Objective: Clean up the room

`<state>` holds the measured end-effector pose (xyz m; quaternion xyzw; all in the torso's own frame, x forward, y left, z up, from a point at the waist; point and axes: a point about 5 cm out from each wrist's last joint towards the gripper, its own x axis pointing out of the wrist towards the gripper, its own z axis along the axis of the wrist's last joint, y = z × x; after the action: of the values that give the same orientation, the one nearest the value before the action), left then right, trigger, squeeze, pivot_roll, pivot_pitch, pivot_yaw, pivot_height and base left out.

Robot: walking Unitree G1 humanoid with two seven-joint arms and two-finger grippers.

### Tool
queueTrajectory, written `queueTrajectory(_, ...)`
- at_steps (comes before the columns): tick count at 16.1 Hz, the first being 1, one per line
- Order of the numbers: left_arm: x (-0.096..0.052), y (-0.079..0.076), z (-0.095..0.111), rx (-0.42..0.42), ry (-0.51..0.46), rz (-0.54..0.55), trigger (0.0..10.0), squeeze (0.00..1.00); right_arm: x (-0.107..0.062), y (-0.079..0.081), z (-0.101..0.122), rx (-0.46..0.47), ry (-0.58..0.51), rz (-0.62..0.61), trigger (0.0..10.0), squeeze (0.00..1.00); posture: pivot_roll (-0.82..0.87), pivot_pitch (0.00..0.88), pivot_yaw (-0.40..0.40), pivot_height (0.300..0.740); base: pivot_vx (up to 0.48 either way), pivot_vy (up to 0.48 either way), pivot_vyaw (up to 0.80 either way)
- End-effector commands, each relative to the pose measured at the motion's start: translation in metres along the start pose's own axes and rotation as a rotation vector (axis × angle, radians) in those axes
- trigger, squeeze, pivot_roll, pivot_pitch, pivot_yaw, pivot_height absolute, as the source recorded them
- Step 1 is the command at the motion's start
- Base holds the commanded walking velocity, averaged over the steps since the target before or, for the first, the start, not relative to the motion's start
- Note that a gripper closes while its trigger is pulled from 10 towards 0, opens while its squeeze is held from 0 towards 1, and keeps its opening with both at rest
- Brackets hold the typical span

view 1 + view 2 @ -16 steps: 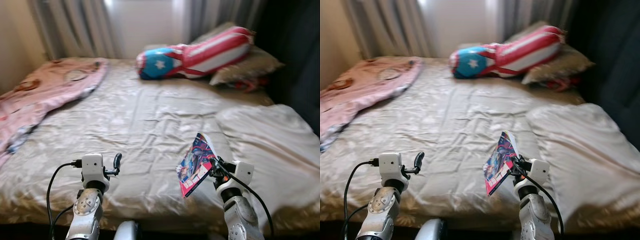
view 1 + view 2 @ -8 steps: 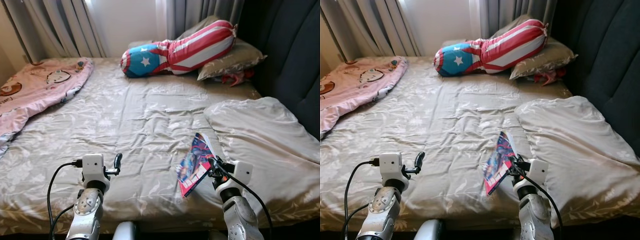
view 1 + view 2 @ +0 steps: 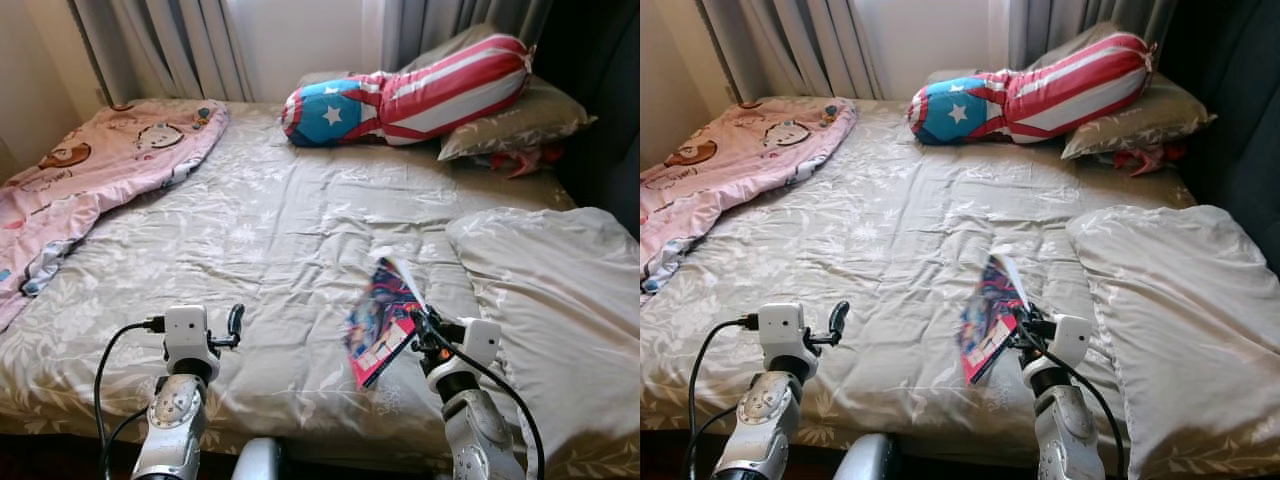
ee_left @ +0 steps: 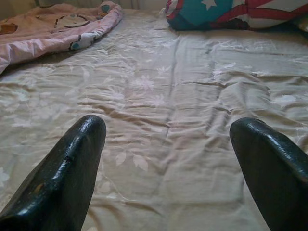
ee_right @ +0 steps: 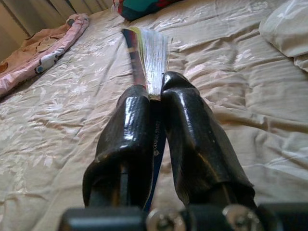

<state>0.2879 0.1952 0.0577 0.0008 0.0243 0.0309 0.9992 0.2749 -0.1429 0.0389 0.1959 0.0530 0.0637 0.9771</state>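
Observation:
My right gripper is shut on a thin colourful magazine, held edge-up above the near part of the bed. In the right wrist view the two black fingers pinch the magazine, whose pages fan out past the tips. My left gripper is raised over the bed's near left side, open and holding nothing; its spread fingers frame bare beige sheet.
A pink blanket lies along the bed's left side. A star-and-stripes bolster and a beige pillow sit at the head. A rumpled beige duvet covers the right side. Curtains hang behind.
The camera has turned, shifting the whole scene to the right in view. Both grippers keep their pose and the magazine stays held.

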Motion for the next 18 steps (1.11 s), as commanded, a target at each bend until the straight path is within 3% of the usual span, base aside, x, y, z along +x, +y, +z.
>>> queueTrajectory(1, 0.0007, 0.0015, 0.0029, 0.007, -0.008, 0.001, 10.0, 0.00, 0.0037, 0.0100, 0.0055, 0.036, -0.050, 0.016, 10.0, 0.00, -0.06, 0.000, 0.020, 0.629, 0.000, 0.000, 0.00)
queueTrajectory(6, 0.0005, 0.0021, 0.0027, 0.010, -0.007, 0.004, 10.0, 0.00, 0.0039, 0.0121, 0.0055, 0.017, -0.050, 0.036, 10.0, 0.00, -0.06, 0.000, 0.020, 0.629, 0.000, 0.000, 0.00)
queueTrajectory(8, 0.0007, 0.0022, 0.0029, 0.010, -0.008, 0.004, 10.0, 0.00, 0.0039, 0.0119, 0.0063, 0.011, -0.060, 0.031, 10.0, 0.00, -0.06, 0.000, 0.019, 0.629, 0.253, 0.000, 0.71)
queueTrajectory(18, 0.0001, 0.0015, 0.0028, 0.017, -0.009, -0.003, 10.0, 0.00, 0.0040, 0.0102, 0.0039, 0.025, -0.047, 0.019, 10.0, 0.00, -0.06, 0.000, 0.021, 0.629, 0.267, 0.000, 0.00)
